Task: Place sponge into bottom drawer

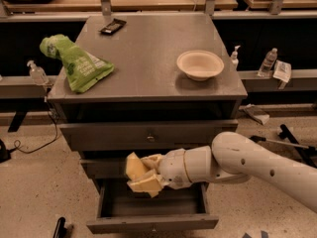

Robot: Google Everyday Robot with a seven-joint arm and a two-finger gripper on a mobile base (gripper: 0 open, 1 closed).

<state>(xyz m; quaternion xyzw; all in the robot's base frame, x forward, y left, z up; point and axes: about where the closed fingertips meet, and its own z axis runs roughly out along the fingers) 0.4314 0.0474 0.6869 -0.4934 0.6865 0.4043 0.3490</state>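
The grey metal cabinet's flat counter (148, 48) fills the middle of the view. A white robot arm (257, 165) reaches in from the right, low in front of the cabinet. The grey bottom drawer (153, 223) stands pulled open below it. On the counter, a crumpled green bag (79, 66) lies at the left and a cream round bowl (200, 64) at the right, well apart. The pale yellow foam sponge (133, 166) is clenched in the gripper (150, 174), above the open drawer's left half. A small dark flat object (112, 26) lies at the counter's back.
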